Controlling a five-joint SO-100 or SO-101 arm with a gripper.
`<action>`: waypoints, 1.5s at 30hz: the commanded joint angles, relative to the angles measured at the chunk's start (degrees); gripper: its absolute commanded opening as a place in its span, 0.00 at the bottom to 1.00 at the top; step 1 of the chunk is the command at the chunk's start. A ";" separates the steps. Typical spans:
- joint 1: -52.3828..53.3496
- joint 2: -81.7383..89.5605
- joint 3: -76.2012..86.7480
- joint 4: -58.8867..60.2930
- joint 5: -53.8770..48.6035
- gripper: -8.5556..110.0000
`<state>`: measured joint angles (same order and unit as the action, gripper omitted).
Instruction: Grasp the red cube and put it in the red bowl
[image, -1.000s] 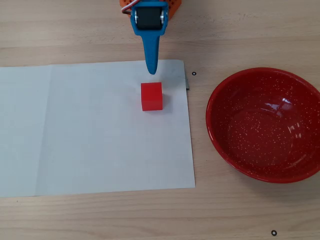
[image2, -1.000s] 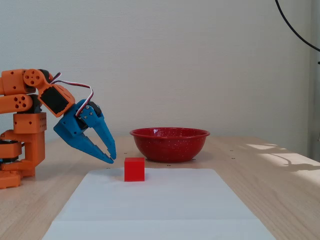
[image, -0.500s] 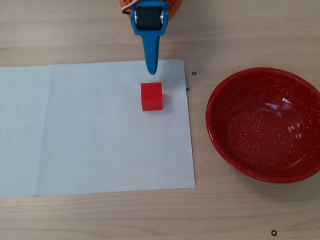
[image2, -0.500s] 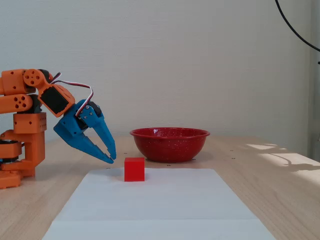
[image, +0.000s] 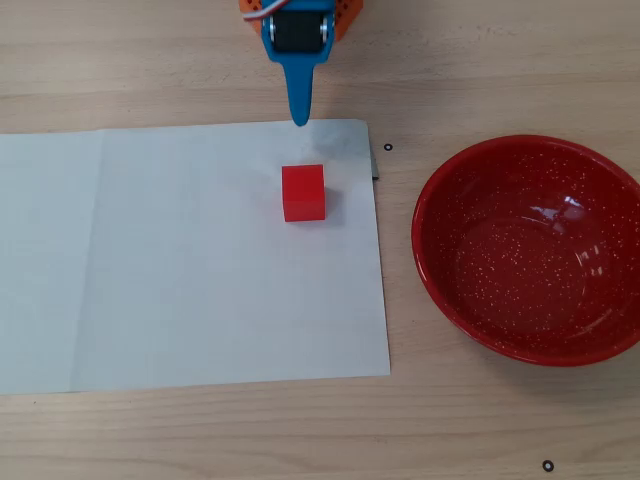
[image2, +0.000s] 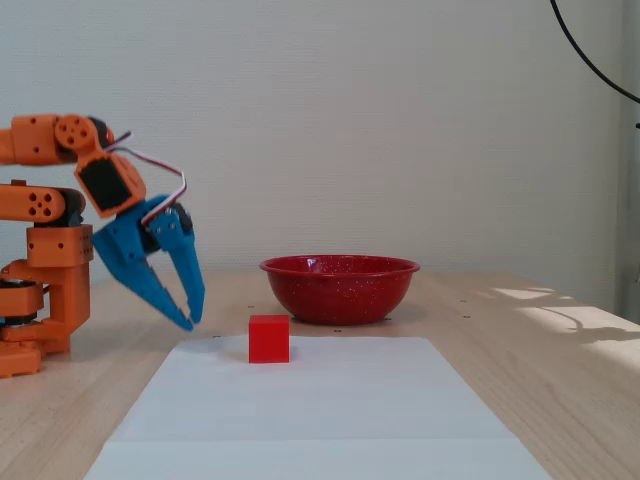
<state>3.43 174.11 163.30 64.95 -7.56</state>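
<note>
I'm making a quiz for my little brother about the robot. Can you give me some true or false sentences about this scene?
1. The cube sits on the white paper. True.
2. The cube is inside the bowl. False: the bowl is empty, and the cube is on the paper beside it.
3. The tool is holding the cube. False: it holds nothing and hangs above the table, apart from the cube.
4. The bowl stands on the bare wooden table, off the paper. True.
5. The tool's fingers are blue. True.
6. The cube is bigger than the bowl. False: the bowl is much wider.
</note>
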 joint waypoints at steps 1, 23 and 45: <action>-0.44 -4.04 -9.23 1.23 4.75 0.08; -3.16 -30.15 -37.71 11.34 6.42 0.13; -2.29 -50.71 -45.97 9.76 3.34 0.57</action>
<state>2.11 122.17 125.42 76.46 -3.52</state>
